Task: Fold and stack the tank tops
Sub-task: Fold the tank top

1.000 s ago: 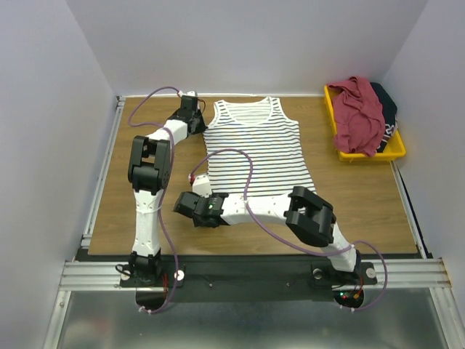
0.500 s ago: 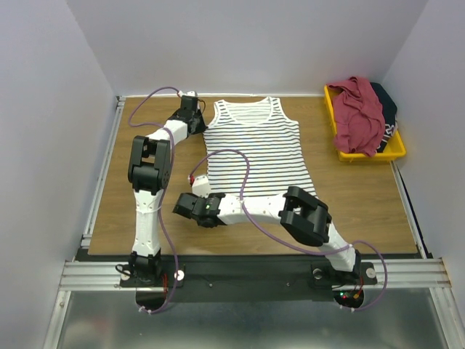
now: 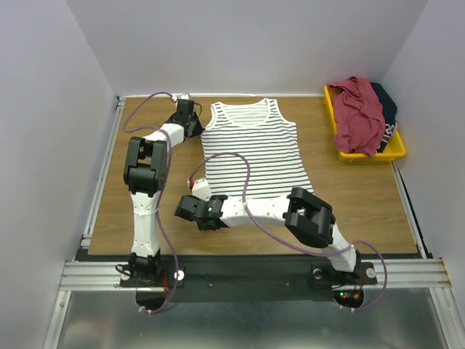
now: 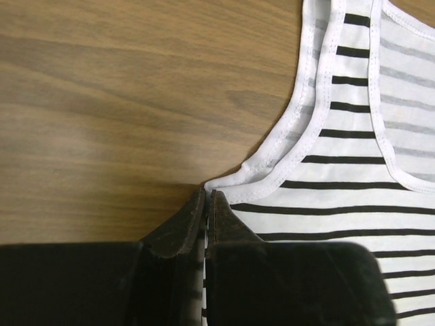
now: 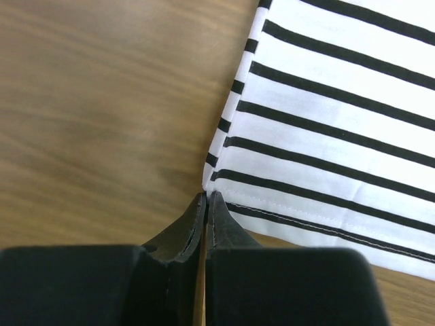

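Tabletop (image 3: 349, 196) of brown wood grain stands between plain pale walls (image 3: 254, 43). On it the striped tank top (image 3: 254, 149) lies spread flat, neck to the far side. The left gripper (image 4: 206, 195) is pinched narrow on its side edge, just under the armhole. The right gripper (image 5: 206, 195) is closed, tips at the hem corner; whether cloth is between them I cannot tell. The maroon tank top (image 3: 360, 113) and dark tank top (image 3: 386, 109) lie heaped in the yellow bin (image 3: 396, 154).
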Motion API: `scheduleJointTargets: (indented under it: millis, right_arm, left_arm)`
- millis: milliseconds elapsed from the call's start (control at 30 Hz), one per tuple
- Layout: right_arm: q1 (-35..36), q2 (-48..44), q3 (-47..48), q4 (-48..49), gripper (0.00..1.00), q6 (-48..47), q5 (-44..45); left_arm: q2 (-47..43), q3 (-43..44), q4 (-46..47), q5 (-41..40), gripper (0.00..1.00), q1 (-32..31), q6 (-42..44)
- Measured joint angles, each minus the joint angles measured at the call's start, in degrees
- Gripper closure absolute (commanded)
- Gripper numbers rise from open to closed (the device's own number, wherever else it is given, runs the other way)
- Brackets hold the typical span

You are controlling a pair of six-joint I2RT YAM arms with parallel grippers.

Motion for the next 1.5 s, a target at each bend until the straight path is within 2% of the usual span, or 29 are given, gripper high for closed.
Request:
scheduleJointTargets:
  millis: [367,667,1100,1500]
  right_arm:
    - [1.95,-8.92,-10.14,5.49,1.0,-0.37,-5.18]
    - [1.95,-12.63,-13.29,8.04,1.0,-0.37,-7.34]
    - [0.42,-20.65,-19.5,9.77,1.0,1.14,-7.54]
    - [-1.36,-25.86,-27.06,10.71,1.0,3.91,-6.36]
  left_arm:
    - [-4.79,-7.19,0.48,-0.76,1.0,1.44,-3.5]
    - [-7.13,-10.38,0.42,-2.27,1.0,1.66,-5.29]
    - [-7.67,-9.6,-2.27,-4.7,1.0,0.42,-6.08]
    - [-7.67,-2.23,-7.06,-7.15,1.0,-3.93,-7.8]
